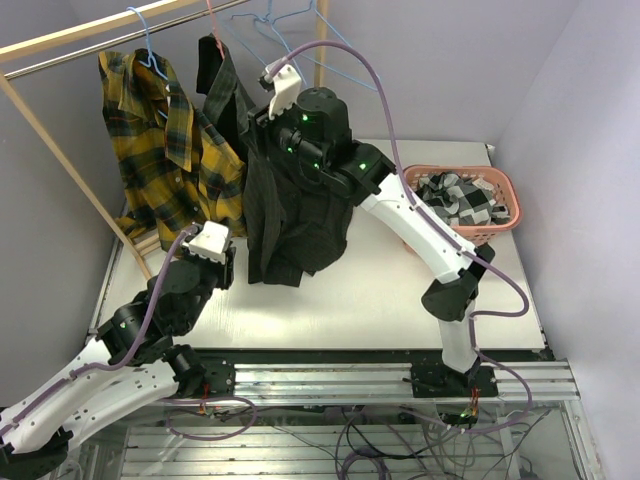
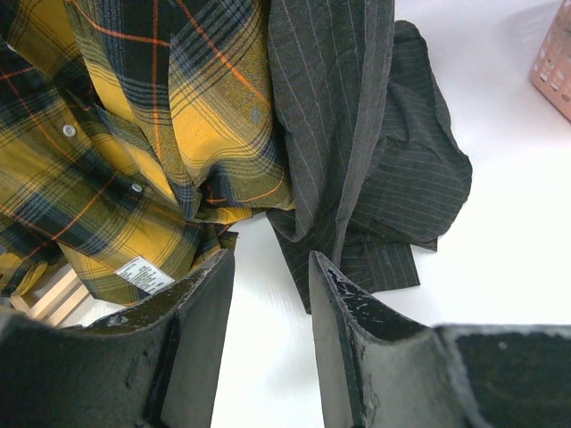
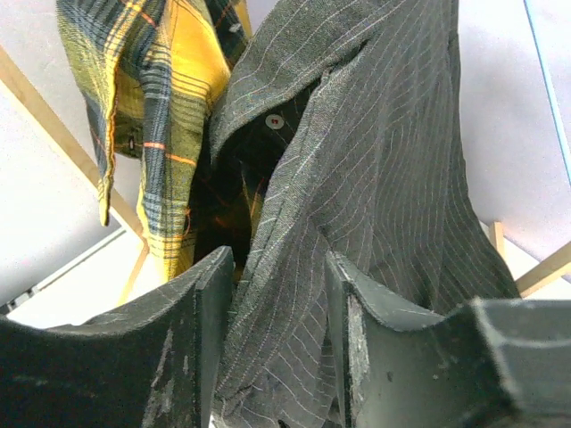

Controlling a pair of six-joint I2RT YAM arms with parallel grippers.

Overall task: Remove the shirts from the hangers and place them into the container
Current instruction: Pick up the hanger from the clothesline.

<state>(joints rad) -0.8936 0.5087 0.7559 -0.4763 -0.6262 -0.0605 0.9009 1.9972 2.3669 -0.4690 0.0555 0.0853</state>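
Observation:
A yellow-and-black plaid shirt [image 1: 170, 150] [image 2: 134, 134] [image 3: 169, 116] hangs on a light blue hanger [image 1: 147, 45]. Beside it a dark pinstriped shirt [image 1: 290, 220] [image 2: 357, 134] [image 3: 375, 160] hangs from a pink hanger [image 1: 210, 22], its hem hanging above the table. My right gripper [image 1: 262, 112] [image 3: 278, 254] is raised at that shirt's upper part, jaws apart with a fold of pinstriped cloth lying loosely between them. My left gripper [image 1: 225, 258] [image 2: 272, 259] hovers well above the table in front of both shirts' lower parts, open and empty. The salmon-pink container [image 1: 500, 185] [image 2: 558, 62] holds a black-and-white checked shirt [image 1: 460, 200].
The wooden rack has a top rail [image 1: 90, 35] and a slanted leg [image 1: 60, 150] [image 3: 36, 98] at left. Empty light blue hangers [image 1: 290, 30] [image 3: 544, 71] hang further right on the rail. The white table [image 1: 380, 290] ends at walls on the left and right.

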